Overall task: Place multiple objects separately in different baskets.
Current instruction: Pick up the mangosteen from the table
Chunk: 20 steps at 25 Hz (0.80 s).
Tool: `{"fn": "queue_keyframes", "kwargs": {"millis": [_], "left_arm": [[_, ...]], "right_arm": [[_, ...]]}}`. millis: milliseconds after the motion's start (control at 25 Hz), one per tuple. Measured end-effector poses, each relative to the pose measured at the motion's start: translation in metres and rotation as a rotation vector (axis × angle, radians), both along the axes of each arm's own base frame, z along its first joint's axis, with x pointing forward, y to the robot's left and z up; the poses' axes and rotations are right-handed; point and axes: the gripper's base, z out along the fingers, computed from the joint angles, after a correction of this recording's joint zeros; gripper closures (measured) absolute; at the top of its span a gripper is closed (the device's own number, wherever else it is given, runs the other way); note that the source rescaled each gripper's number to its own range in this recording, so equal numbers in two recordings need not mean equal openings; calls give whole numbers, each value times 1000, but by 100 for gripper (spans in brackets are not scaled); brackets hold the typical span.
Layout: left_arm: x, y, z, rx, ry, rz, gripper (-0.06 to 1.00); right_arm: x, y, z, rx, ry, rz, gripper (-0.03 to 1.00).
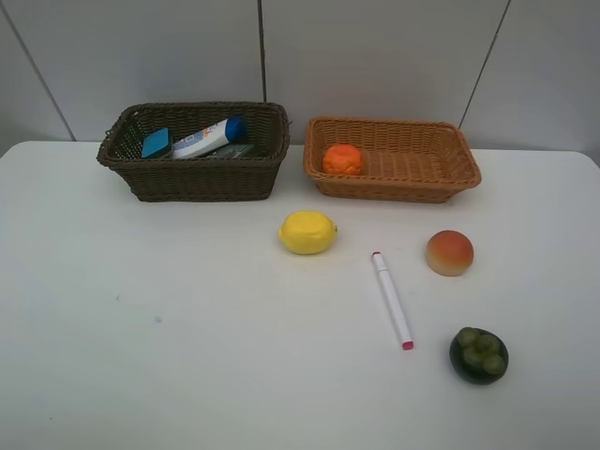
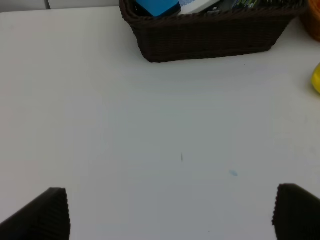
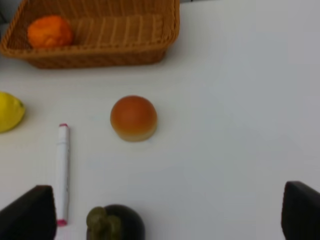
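I read the sort as fruit into the tan basket (image 1: 394, 190): the orange (image 1: 342, 159) sits inside it, tube (image 1: 208, 138) and eraser (image 1: 156, 143) in the dark basket (image 1: 197, 180) beside it. Lemon (image 1: 307, 232), peach (image 1: 450, 252), marker (image 1: 392, 300) and mangosteen (image 1: 479, 354) lie in front of it. Left claw (image 2: 170, 215) and right claw (image 3: 167, 214) hang released, empty.

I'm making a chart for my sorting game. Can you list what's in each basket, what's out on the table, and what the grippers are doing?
dark brown basket: blue-capped tube, eraser block, dark bottle mostly hidden
light basket: orange
on the table: lemon, marker, peach, mangosteen
left gripper: open, empty
right gripper: open, empty
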Motion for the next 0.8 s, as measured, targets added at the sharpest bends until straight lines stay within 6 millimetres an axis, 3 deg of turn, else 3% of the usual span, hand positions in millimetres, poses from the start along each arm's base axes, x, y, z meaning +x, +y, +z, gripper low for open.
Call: {"fn": "queue_keyframes", "kwargs": {"millis": [240, 520, 640, 800], "left_arm": [[0, 0, 0, -1, 0, 1, -6], [0, 0, 0, -1, 0, 1, -6], [0, 0, 0, -1, 0, 1, -6], [0, 0, 0, -1, 0, 1, -6]], "right_arm": [[60, -3, -18, 30, 377, -15, -3], [138, -3, -27, 66, 641, 29, -3], [154, 4, -31, 149, 692, 76, -3], [159, 15, -35, 233, 725, 128, -3]]}}
